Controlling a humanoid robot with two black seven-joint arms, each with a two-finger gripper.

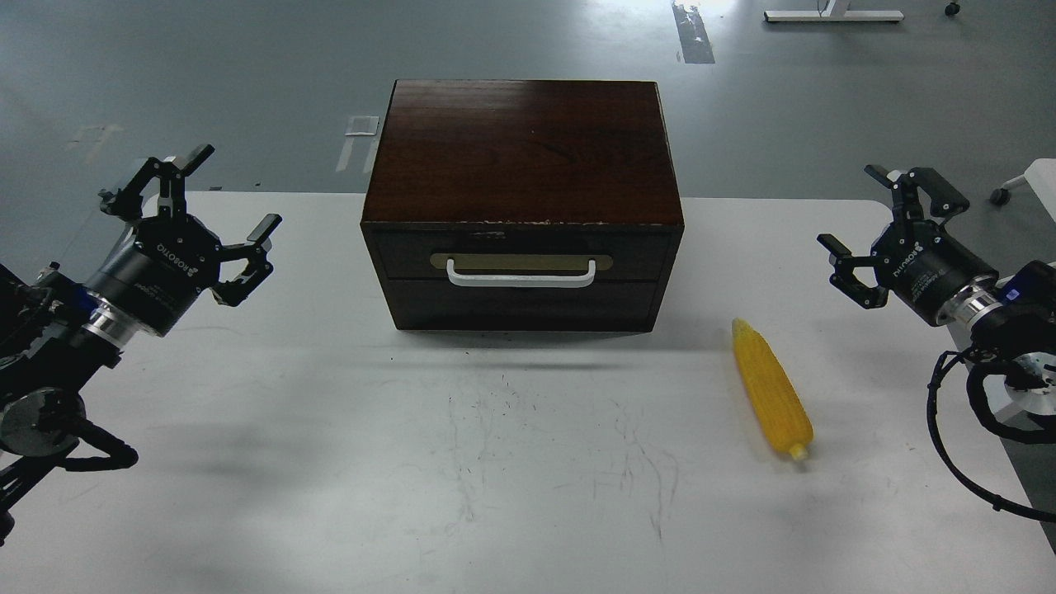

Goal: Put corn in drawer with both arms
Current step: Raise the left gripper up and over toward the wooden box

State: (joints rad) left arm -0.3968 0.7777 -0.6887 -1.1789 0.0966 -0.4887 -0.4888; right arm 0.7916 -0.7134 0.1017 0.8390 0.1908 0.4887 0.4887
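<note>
Two end effectors, left [216, 216] and right [889, 231], hang spread wide and empty at the frame's side edges. Drawer [521, 266] sits shut at centre, white handle [520, 275] facing me. Corn [771, 388] lies on the table [330, 462], lower right. Judgement: nothing started; first pull the handle. Drawer's inside is hidden; both arms are cut off.
</note>
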